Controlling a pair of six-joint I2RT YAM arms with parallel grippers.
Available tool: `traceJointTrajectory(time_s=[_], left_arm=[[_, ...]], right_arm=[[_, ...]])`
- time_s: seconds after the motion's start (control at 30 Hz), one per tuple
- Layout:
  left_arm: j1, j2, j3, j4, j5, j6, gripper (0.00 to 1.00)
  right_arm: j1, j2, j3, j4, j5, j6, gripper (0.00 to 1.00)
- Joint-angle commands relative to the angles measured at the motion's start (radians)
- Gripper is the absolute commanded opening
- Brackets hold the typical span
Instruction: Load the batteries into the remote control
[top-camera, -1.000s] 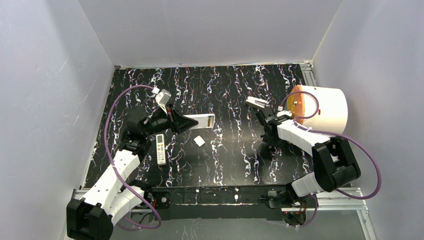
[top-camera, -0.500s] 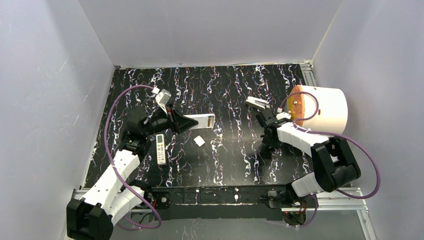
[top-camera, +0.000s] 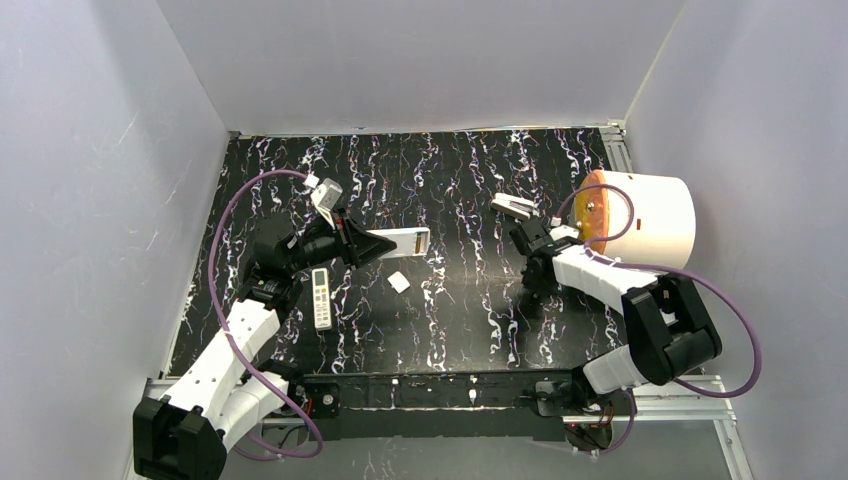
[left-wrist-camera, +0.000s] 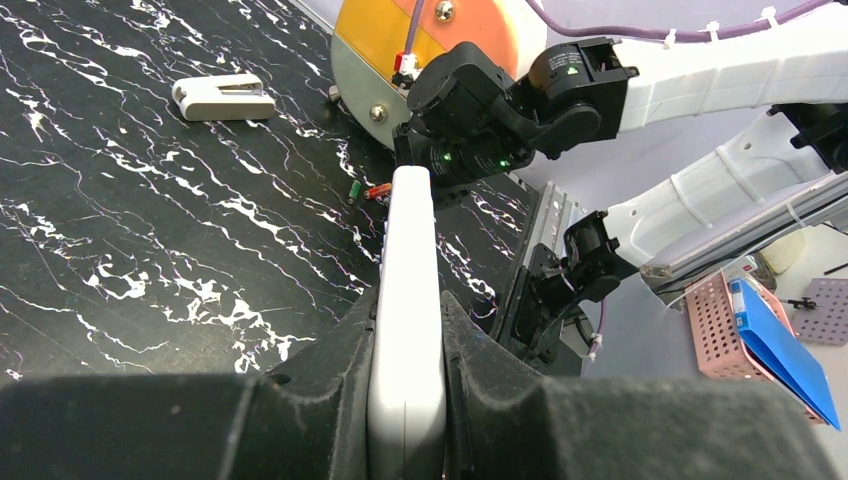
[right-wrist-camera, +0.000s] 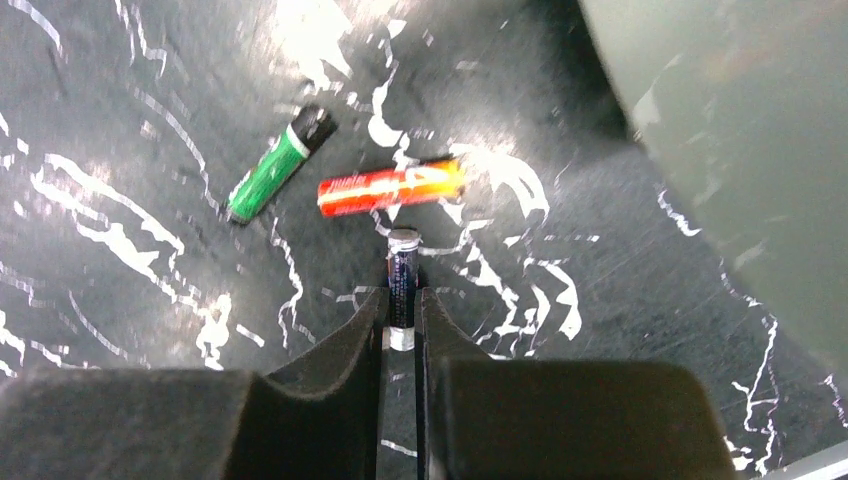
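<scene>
Pinching one dark battery, the right fingers stand narrow, with a pad against each of its sides. The battery points away from the wrist at the level of the black marbled bench. Whether it is lifted off the surface I cannot tell.

Three batteries show in all. The other two lie loose just beyond the held one: a red-and-yellow battery and a green battery. All three sit near the orange face of the single white drum, on the side toward the arm bases.

There are two remotes. The left fingers are clamped on a white remote, held flat and well apart from the drum, with its far end aimed toward it. A second remote lies flat on the bench farther still from the drum, beside the left arm.

Two small white pieces also rest on the bench. One piece is near the drum, and the other piece is just below the held remote's tip in the overhead view.
</scene>
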Motion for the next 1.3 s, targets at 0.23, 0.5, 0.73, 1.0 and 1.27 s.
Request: traceJointTrajectory(time_s=[0.23, 0.5, 0.73, 1.0, 1.27], left_arm=[[0.005, 0.061, 0.000, 0.016, -0.054, -0.112, 0.00], [-0.018, 0.315, 0.034, 0.010, -0.047, -0.385, 0.00], [-0.052, 0.537, 0.086, 0.018, 0.016, -0.449, 0.00], [-0.077, 0.655, 0.099, 0.088, 0.040, -0.483, 0.00], [-0.080, 0.696, 0.090, 0.192, 0.049, -0.535, 0.00]], right_arm=[[0.143, -0.093, 0.074, -0.109, -0.099, 0.054, 0.04], [0.164, -0.131, 0.138, -0.003, -0.257, -0.056, 0.06], [0.167, -0.160, 0.167, 0.129, -0.466, -0.138, 0.09], [0.189, -0.099, 0.209, 0.214, -0.601, -0.093, 0.10], [0.213, -0.055, 0.205, 0.273, -0.615, -0.073, 0.12]])
